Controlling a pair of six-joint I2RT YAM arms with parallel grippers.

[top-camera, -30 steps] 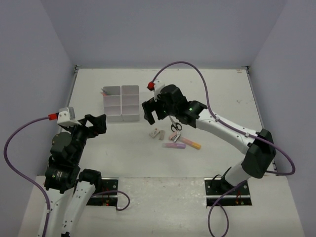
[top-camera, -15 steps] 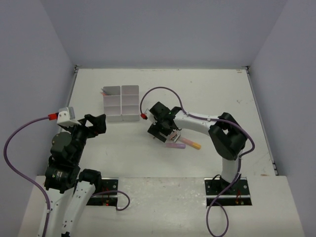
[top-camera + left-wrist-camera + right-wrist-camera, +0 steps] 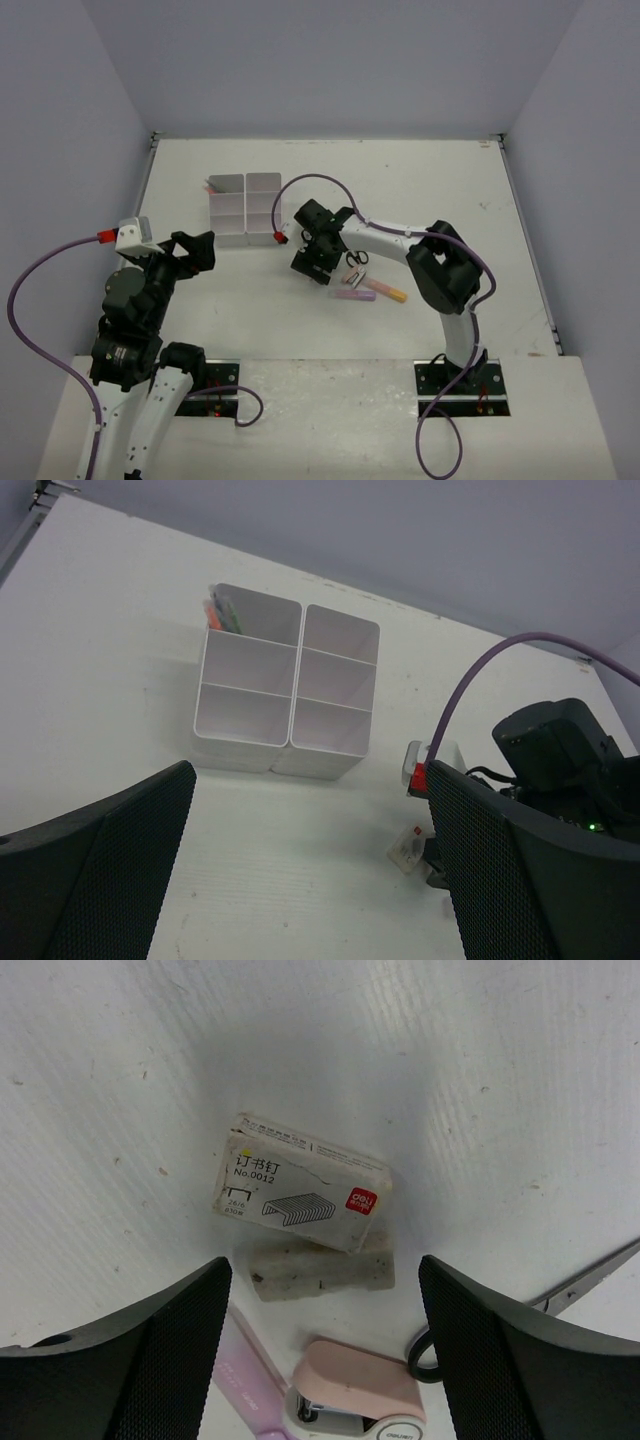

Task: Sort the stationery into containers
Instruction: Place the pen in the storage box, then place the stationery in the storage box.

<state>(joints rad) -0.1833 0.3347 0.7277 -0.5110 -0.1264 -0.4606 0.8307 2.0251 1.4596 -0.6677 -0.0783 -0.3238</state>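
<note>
The white six-compartment tray point(image 3: 245, 208) stands at the far left; thin pens point(image 3: 220, 613) lean in its far-left compartment. My right gripper point(image 3: 312, 262) is open, low over a white staple box point(image 3: 300, 1192) and a dirty white eraser point(image 3: 320, 1268) that lie between its fingers point(image 3: 130, 1360). A pink stapler point(image 3: 365, 1400), a purple marker point(image 3: 250, 1375) and the black-handled scissors point(image 3: 356, 257) lie just beside them. A pink-orange marker point(image 3: 388, 291) lies to the right. My left gripper point(image 3: 195, 250) is open and empty, raised near the tray.
The right arm's purple cable point(image 3: 310, 180) arcs over the table by the tray's right side. The left wrist view shows the right wrist point(image 3: 560, 750) and the staple box point(image 3: 412, 850) right of the tray point(image 3: 285, 690). Walls close the table at back and sides.
My right arm has folded in and lowered from above the scissors onto the staple box and eraser, then shifted slightly left. The left arm has not moved.
</note>
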